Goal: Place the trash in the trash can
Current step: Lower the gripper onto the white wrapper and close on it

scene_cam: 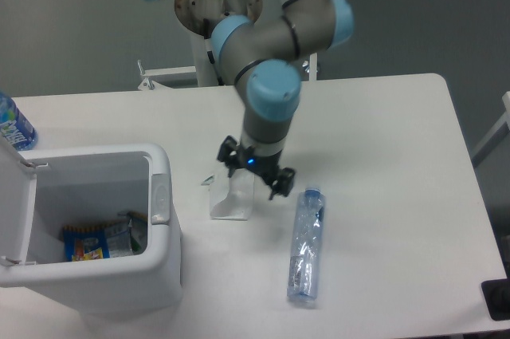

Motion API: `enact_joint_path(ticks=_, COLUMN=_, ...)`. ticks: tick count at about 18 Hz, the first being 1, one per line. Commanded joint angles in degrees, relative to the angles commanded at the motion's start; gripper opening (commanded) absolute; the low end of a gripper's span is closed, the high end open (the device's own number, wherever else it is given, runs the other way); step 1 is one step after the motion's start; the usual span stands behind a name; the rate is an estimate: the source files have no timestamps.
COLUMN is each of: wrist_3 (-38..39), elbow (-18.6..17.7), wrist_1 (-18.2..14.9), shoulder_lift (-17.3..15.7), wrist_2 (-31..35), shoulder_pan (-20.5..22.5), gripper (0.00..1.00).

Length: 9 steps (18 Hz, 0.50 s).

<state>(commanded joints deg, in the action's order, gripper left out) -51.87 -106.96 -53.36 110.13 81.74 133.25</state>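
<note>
The step in hand is judged to be the approach to the first piece of trash. The black two-finger pincer (255,179) is shown spread wide and holding nothing, poised directly above the upper end of the crumpled translucent-white plastic wrapper (231,202), which lies flat on the white surface (382,155) between the bin and the bottle. Whether the fingertips already touch the wrapper cannot be told from this one view. The next move is judged to call for a short descent until the fingers straddle the crumpled film, followed by a closure firm enough to hold so thin and yielding an item.

The crushed clear plastic bottle with a bluish cap (306,248) lies lengthwise just to the right of the wrapper, apart from it and untouched.

The white boxy plastic trash can with rounded corners (163,259) stands at the left, its hinged lid (14,211) swung open. Inside, on the bottom, a colourful blue-and-orange printed packet (86,243) and some paler, silvery packaging (126,235) are seen. Neither task item is yet in the can.
</note>
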Motion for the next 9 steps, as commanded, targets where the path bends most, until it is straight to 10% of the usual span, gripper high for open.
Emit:
enact_joint_path(ticks=5, wrist_3=2.2, elbow=-0.6, wrist_1=1.1, shoulder_lift=1.4, wrist_2=0.2, shoulder_pan=-1.9, gripper=0.93)
enact_joint_path(ticks=9, wrist_3=2.2, elbow=-0.4, wrist_1=2.4, shoulder_lift=1.8, wrist_2=0.3, shoulder_pan=-2.0, gripper=0.21)
